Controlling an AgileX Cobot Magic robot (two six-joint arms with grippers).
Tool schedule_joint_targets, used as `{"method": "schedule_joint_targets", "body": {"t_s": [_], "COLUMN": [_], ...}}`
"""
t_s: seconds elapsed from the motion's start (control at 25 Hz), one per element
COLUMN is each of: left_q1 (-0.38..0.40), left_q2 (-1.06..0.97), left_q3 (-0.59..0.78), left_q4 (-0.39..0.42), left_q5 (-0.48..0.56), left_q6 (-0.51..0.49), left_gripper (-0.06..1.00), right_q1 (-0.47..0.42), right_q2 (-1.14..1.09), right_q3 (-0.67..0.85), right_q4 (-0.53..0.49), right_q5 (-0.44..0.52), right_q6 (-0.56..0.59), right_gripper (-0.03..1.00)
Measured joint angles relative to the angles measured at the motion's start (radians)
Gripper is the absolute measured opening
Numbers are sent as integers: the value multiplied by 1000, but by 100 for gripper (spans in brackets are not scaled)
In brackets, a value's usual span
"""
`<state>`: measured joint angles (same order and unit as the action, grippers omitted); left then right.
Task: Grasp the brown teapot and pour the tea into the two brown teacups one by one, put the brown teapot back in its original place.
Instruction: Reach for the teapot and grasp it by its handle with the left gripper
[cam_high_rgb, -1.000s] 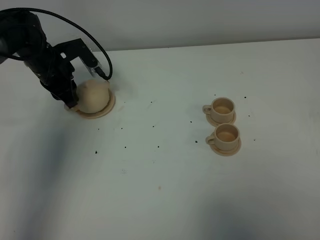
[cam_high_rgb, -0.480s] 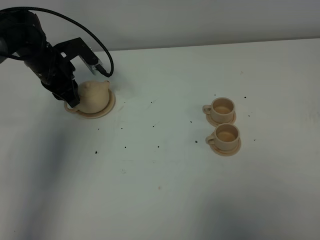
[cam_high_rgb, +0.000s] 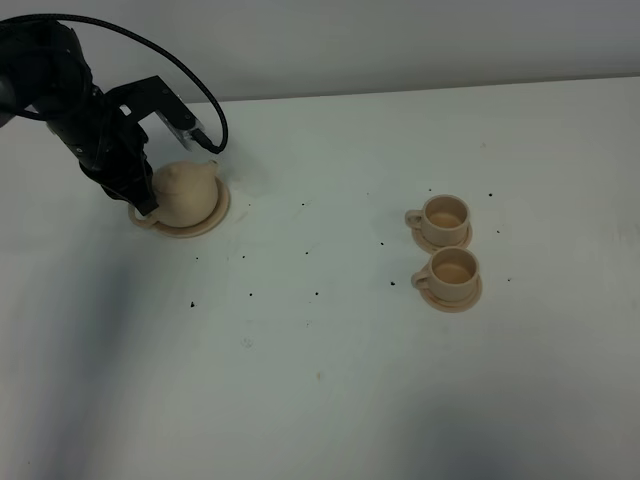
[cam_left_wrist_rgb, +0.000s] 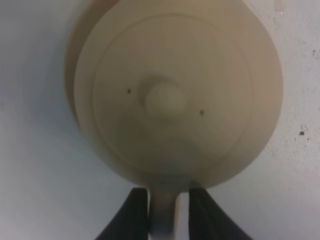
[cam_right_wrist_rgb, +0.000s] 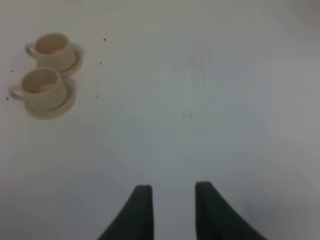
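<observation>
White counter (cam_high_rgb: 330, 380); brown teapot (cam_high_rgb: 185, 193) sits on its wide saucer (cam_high_rgb: 216, 217), far left; left pincer (cam_left_wrist_rgb: 168, 194) straddles its handle (cam_left_wrist_rgb: 163, 215), can't tell if clamped; right pincer (cam_right_wrist_rgb: 171, 192) released, empty. Step: grasp. Next: firm grip, level lift, carry toward rear teacup (cam_high_rgb: 445, 215).

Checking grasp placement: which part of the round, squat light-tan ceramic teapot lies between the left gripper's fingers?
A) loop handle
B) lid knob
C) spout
A: in the left wrist view, the loop handle of the teapot runs between the two dark fingers of the left gripper.
</observation>
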<state>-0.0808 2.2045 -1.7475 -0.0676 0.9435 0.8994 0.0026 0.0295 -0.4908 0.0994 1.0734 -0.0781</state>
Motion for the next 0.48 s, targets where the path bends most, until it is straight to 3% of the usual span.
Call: {"method": "schedule_joint_targets", "body": {"t_s": [0.48], "left_q1": [0], "left_q2": [17], "left_q3": [0], "left_q4": [15], "left_q5": [2], "left_q6": [-14], "left_gripper": [25], "right_q1": [0], "right_q2": [0], "right_q3": [0], "right_q4": [1], "right_q5": [0], "right_q6": [0], "right_gripper": [24]}}
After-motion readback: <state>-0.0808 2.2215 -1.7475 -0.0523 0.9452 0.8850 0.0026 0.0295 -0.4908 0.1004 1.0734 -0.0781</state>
